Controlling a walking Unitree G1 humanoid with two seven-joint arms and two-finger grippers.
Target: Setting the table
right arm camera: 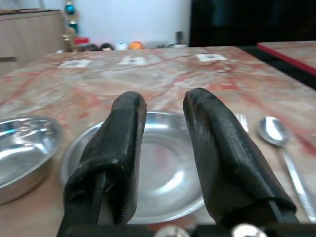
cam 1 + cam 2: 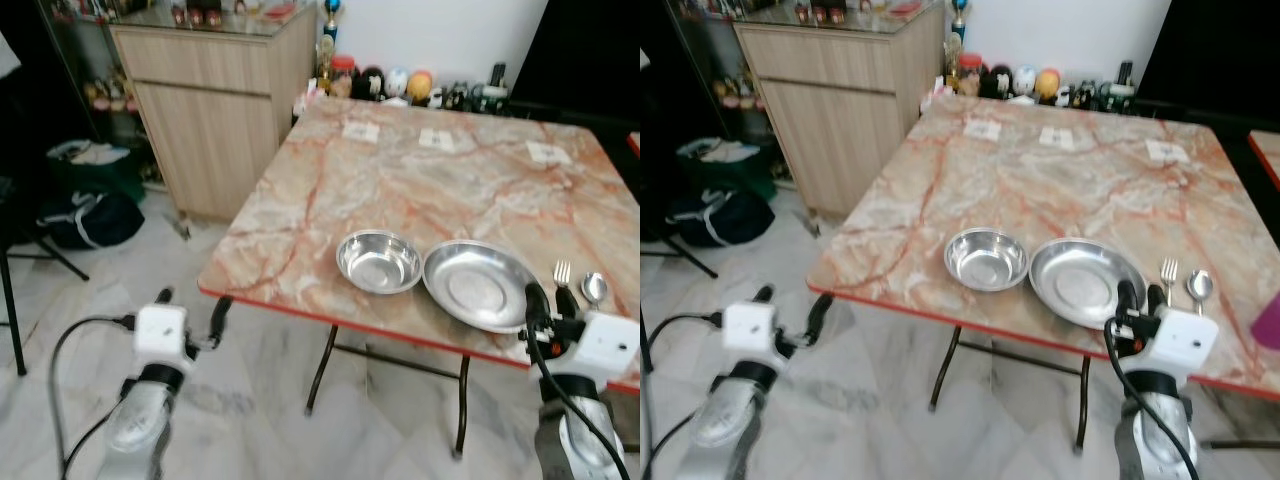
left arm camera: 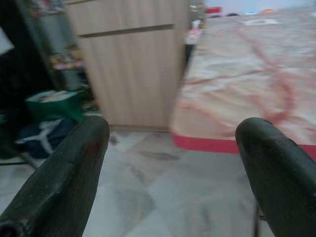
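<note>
Table (image 2: 430, 180): marble-patterned top with a red edge, on thin dark metal legs; takes up most of the scene ahead.
Floor (image 2: 250, 400): pale veined tile; under the table and both arms.
Cabinet (image 2: 210, 110): light wood, by the table's far left corner; glass top with small items.
Bags (image 2: 90, 205): dark bag and green bag on the floor left of the cabinet, well apart from the table.
Far-edge clutter (image 2: 400, 85): jars, bottles and small figures lined along the wall side of the table; three pale cards (image 2: 436, 139) lie just in front of them.
Plate (image 2: 480, 284): steel, round, near the front edge, right of centre; touching or almost touching the bowl.
Bowl (image 2: 379, 261): steel, deeper, just left of the plate.
Fork (image 2: 562, 272): right of the plate, tines pointing away from the robot.
Spoon (image 2: 594, 288): just right of the fork, bowl end also away.
Right gripper (image 2: 546, 298): at the front edge by the plate's right rim, partly covering the fork handle; fingers a narrow gap apart, nothing between them.
Left gripper (image 2: 190, 318): over the floor, a little above table height, left of the table's front corner; fingers spread wide, holding nothing.
Right wrist view: plate seen between the fingers (image 1: 123, 148); spoon handle cut off at the right edge.
Left wrist view: cabinet front and red table edge.
</note>
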